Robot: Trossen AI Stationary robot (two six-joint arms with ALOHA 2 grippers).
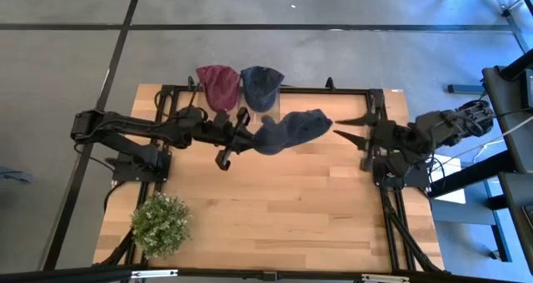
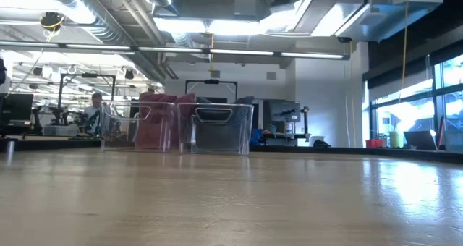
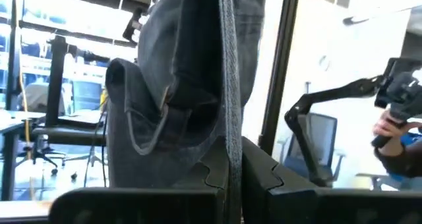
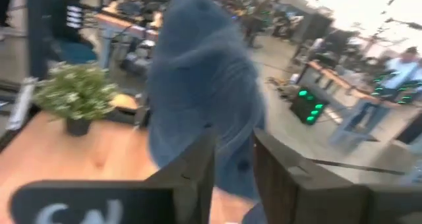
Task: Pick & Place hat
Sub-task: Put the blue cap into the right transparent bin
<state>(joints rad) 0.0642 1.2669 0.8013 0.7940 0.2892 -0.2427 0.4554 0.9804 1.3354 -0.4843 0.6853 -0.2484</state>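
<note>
A blue denim hat [image 1: 293, 127] is held in the air over the middle of the table, and fills the left wrist view [image 3: 178, 85] and the right wrist view [image 4: 198, 85]. My left gripper [image 1: 248, 138] [image 3: 234, 159] is at the hat's left end and is shut on it. My right gripper [image 1: 343, 126] [image 4: 234, 155] is open, level with the hat. Its fingertips point at the hat's right end. The low view shows neither gripper nor this hat. My left gripper pinches an edge of the hat's cloth [image 3: 227, 141] between its two fingers, coming level from the table's left. The hat is lifted clear of the table and stretches away from the fingers toward the right arm. My right gripper: I cannot tell whether its open fingers [image 4: 198, 168] touch the hat's right end [image 1: 326, 121].
Two clear bins stand at the table's far edge. One holds a red hat [image 1: 217, 85] [image 2: 155, 123], the other a dark blue hat [image 1: 261, 85] [image 2: 221, 129]. A potted plant [image 1: 160, 223] [image 4: 76, 92] stands at the near left corner. Bare wood [image 1: 291, 208] lies between.
</note>
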